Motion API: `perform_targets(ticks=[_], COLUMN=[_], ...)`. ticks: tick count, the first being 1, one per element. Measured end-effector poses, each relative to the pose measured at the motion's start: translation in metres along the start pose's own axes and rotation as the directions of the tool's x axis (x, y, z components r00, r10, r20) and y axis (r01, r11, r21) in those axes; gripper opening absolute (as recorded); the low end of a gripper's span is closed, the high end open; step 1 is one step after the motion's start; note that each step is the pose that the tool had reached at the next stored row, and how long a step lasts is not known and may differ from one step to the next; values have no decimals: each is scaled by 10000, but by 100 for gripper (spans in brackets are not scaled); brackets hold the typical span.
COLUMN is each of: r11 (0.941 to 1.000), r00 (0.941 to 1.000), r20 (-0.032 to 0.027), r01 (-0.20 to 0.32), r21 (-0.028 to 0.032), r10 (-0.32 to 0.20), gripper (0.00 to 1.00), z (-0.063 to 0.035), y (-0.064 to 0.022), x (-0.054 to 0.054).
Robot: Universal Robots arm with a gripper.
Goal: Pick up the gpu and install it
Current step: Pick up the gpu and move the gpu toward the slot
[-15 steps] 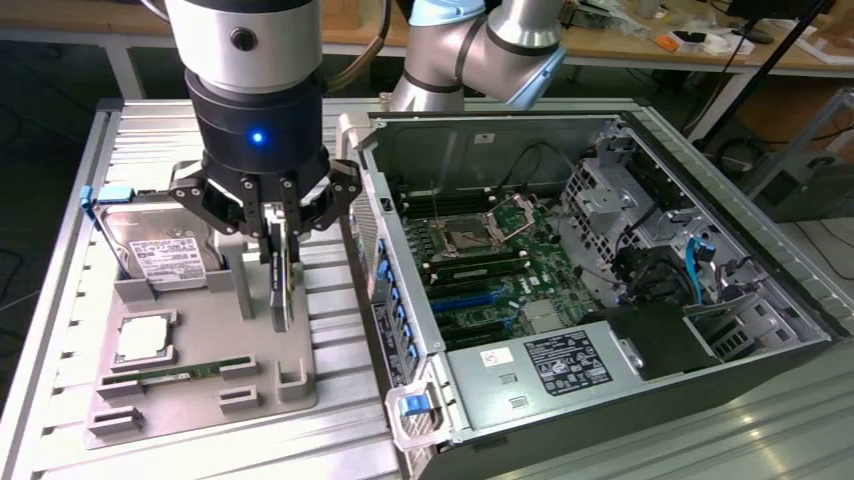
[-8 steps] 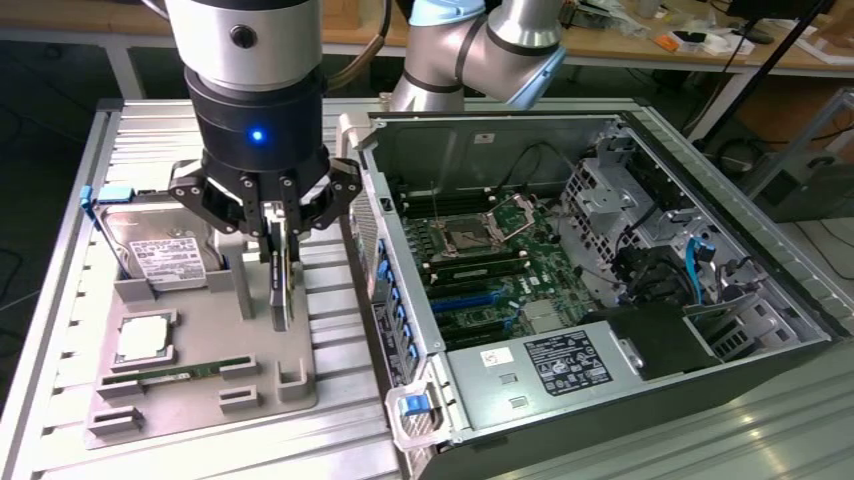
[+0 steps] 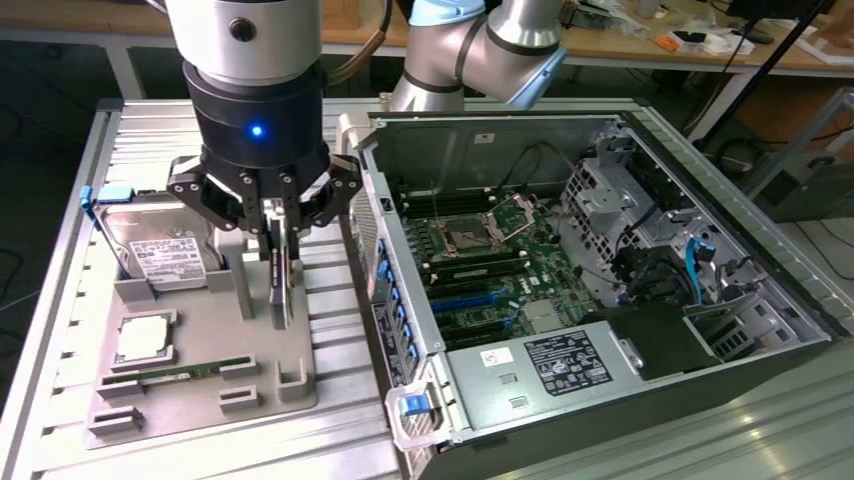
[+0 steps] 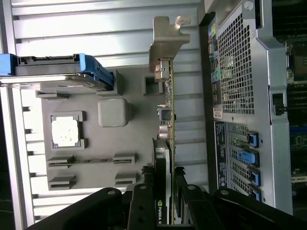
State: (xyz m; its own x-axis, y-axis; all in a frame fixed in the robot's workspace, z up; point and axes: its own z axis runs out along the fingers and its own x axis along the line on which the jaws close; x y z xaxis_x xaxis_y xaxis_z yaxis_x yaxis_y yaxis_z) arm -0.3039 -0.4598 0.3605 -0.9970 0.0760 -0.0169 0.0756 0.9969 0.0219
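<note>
Gripper (image 3: 280, 238) closed to a narrow gap, fingers (image 4: 141, 203) pinching the gpu (image 3: 280, 290) by its two flat faces. Card on edge directly beneath the wrist, thin as a blade from above. Long axis along the 12-to-6 o'clock line of the exterior view, parallel to the near wall of the computer case (image 3: 400, 300). Silver end bracket (image 4: 168, 43) at the 12 o'clock end, black fan side under the fingers. Lower edge above the gray fixture tray (image 3: 214, 340); lifted free of its holder. Case at 3 o'clock from the gripper, just beside the tray, side open, motherboard (image 3: 494, 270) facing up. Hard drive (image 3: 154, 250) at 9 o'clock from the card, processor (image 3: 144, 340) and memory stick (image 3: 180, 372) toward 7 o'clock, all apart from the grip. Judgement: pickup in hand, installation not yet begun. Board and slots off to 3 o'clock, card's length in line with the case's bracket wall.
</note>
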Motion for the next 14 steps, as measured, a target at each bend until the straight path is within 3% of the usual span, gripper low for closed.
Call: perform_targets(ticks=[14], r11=[10000], r00=[10000], r20=[1], r01=[-1], r21=[-1], r10=[1], gripper=[27], z=[-126], y=[3], x=[-2])
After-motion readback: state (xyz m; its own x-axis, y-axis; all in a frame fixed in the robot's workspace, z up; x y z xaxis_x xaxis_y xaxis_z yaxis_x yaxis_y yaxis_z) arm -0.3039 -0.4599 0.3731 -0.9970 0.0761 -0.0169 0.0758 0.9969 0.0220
